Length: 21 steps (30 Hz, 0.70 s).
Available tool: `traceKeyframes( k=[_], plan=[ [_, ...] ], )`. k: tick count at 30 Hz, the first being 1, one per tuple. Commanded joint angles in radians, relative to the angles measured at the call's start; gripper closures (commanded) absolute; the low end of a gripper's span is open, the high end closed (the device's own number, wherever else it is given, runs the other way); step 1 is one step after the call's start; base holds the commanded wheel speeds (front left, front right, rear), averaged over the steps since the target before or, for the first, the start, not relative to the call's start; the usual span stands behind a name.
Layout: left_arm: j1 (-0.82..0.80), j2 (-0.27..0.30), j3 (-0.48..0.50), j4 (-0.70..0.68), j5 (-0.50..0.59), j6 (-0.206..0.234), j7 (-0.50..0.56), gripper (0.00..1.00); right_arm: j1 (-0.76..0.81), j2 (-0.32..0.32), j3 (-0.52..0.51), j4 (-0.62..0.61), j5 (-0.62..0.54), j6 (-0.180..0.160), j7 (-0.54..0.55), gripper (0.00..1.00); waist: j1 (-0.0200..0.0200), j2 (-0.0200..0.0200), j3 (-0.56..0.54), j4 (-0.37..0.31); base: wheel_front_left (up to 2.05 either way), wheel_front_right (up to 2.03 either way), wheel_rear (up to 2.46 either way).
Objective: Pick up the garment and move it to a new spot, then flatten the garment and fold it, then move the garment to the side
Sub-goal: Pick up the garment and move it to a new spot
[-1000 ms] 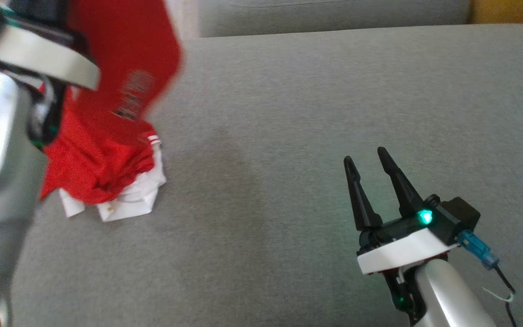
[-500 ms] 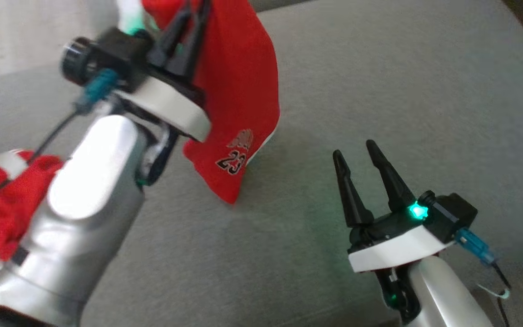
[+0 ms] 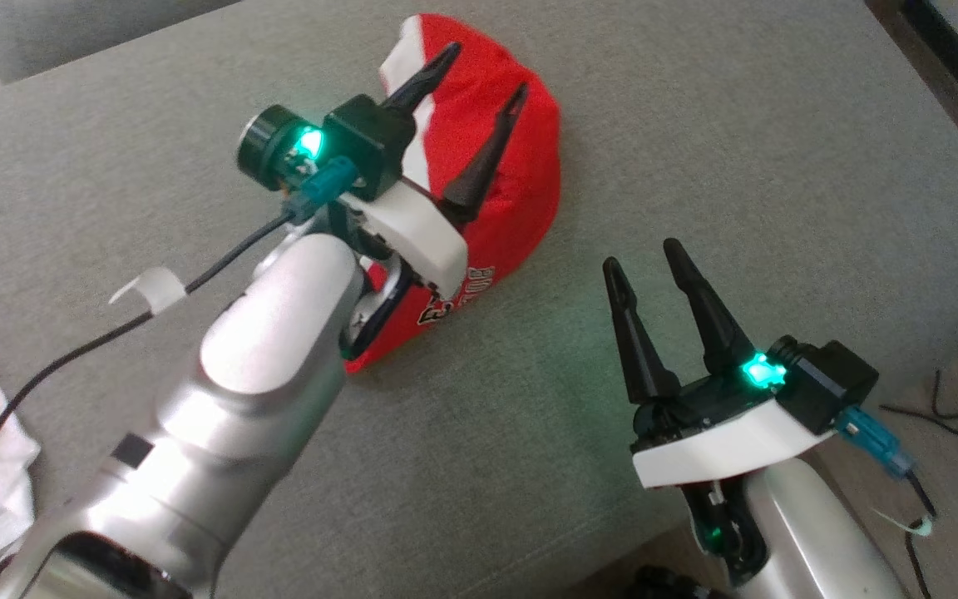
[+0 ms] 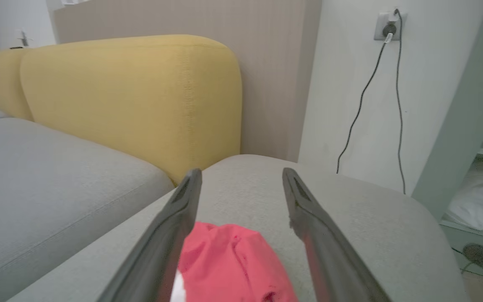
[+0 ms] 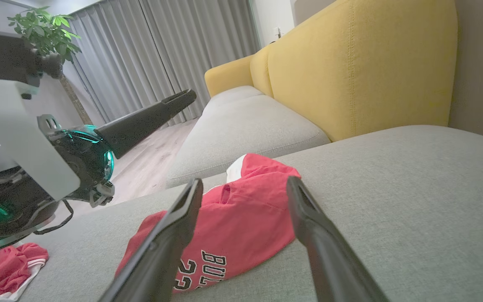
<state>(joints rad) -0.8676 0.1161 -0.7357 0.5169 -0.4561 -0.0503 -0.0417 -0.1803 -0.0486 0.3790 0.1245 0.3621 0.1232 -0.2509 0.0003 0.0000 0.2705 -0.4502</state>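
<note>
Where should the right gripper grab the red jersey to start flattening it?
Probably the right-hand edge of the red jersey, coming in low from the robot's right with the open right gripper. The jersey lies bunched on the grey cushion; that edge is exposed, while the open left gripper hangs over its middle.

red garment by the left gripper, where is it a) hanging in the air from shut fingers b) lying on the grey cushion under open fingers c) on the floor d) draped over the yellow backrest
b: the red garment lies crumpled on the grey cushion, the left gripper open above it.
</note>
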Motion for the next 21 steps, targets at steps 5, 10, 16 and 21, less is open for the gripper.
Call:
traceKeyframes(
  k=[5,10,16,21],
  plan=[
    [-0.076,0.034,0.057,0.009,0.003,0.009,-0.054,0.0,-0.026,-0.002,-0.004,-0.025,-0.009,0.008,-0.011,0.0,-0.0003,0.0,-0.038,0.07,0.0,0.0,0.0],
    [-0.084,0.095,0.115,0.001,-0.013,0.036,-0.096,0.0,-0.014,-0.002,-0.043,-0.009,-0.038,0.008,-0.011,0.0,-0.0003,0.0,-0.085,0.178,0.0,0.0,0.0],
    [0.003,0.179,0.157,-0.048,-0.023,0.08,-0.129,0.0,0.012,-0.002,-0.083,0.008,-0.061,0.008,-0.011,0.0,-0.0003,0.0,-0.137,0.288,0.0,0.0,0.0],
    [0.185,0.234,0.186,-0.121,-0.053,0.139,-0.152,0.0,0.035,-0.002,-0.099,0.019,-0.073,0.008,-0.011,0.0,-0.0003,0.0,-0.175,0.353,0.0,0.0,0.0]
  ],
)
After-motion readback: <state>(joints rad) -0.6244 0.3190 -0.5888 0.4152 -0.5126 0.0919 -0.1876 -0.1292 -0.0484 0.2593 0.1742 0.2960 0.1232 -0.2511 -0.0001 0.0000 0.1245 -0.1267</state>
